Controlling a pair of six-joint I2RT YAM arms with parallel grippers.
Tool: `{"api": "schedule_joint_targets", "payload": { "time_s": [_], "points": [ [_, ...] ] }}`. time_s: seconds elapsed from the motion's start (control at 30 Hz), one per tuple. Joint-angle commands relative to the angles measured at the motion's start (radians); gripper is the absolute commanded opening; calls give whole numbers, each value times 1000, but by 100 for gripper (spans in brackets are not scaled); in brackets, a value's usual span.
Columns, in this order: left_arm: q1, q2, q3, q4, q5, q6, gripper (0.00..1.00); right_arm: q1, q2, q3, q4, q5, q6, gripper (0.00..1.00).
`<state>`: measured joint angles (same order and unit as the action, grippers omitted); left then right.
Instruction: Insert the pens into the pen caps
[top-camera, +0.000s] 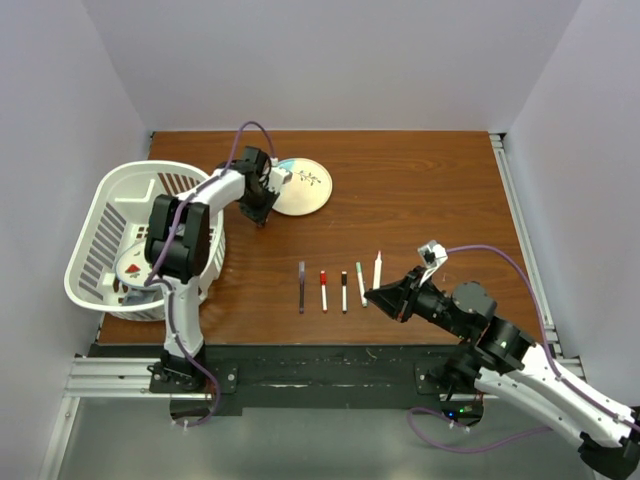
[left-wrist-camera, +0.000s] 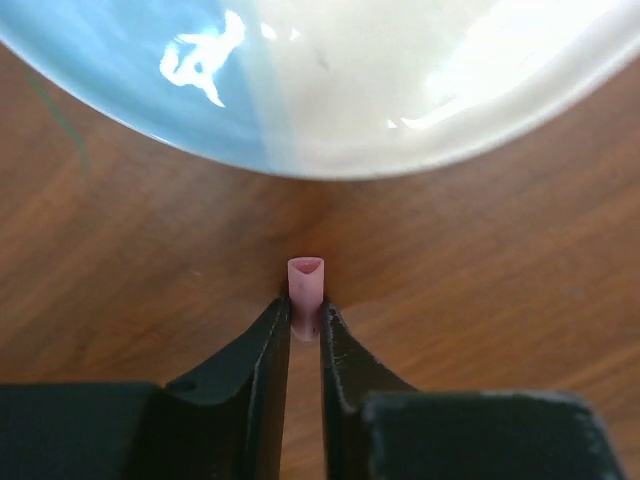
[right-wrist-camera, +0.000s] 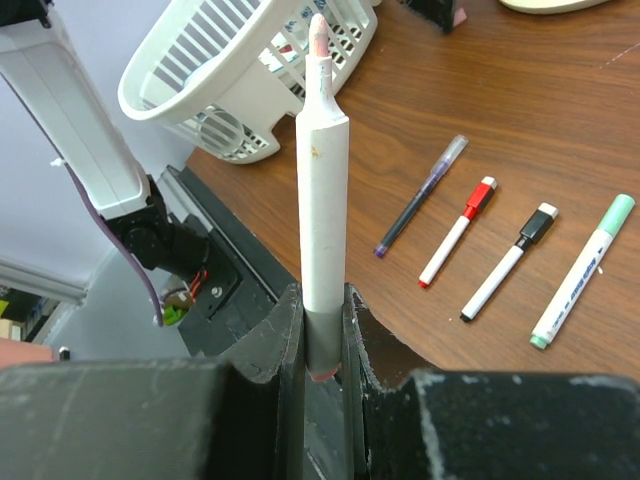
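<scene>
1. both wrist views show the pink cap (left-wrist-camera: 306, 283), just short of the plate (left-wrist-camera: 300, 100), pinched by the nearly closed left gripper (left-wrist-camera: 305, 325).
2. the right gripper (right-wrist-camera: 322, 335) clamps the uncapped white pen (right-wrist-camera: 322, 190) by its rear end.

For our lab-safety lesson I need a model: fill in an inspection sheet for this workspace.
Surface: brown wooden table.
Job's things: purple pen, red pen, black pen, green pen capped, in a row; white pen uncapped; pink cap.
Clutter: basket with something unclear inside; plate.
Grippers: left gripper shut on the cap by the plate; right gripper shut on the white pen.
Cables: purple, left cable, right cable.
Surroundings: white walls.
</scene>
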<state>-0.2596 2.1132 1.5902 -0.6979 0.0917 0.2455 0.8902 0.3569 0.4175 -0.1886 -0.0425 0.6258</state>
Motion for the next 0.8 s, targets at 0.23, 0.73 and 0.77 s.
{"api": "schedule_joint_targets", "payload": {
  "time_s": [0.23, 0.73, 0.77],
  "points": [
    [-66, -209, -191, 43, 181, 139, 0, 4, -58, 67, -40, 26, 25, 0],
    [-219, -441, -479, 40, 109, 817, 0, 4, -122, 90, -124, 82, 40, 0],
    [-219, -446, -492, 50, 77, 836, 0, 3, -124, 90, -129, 85, 41, 0]
  ]
}}
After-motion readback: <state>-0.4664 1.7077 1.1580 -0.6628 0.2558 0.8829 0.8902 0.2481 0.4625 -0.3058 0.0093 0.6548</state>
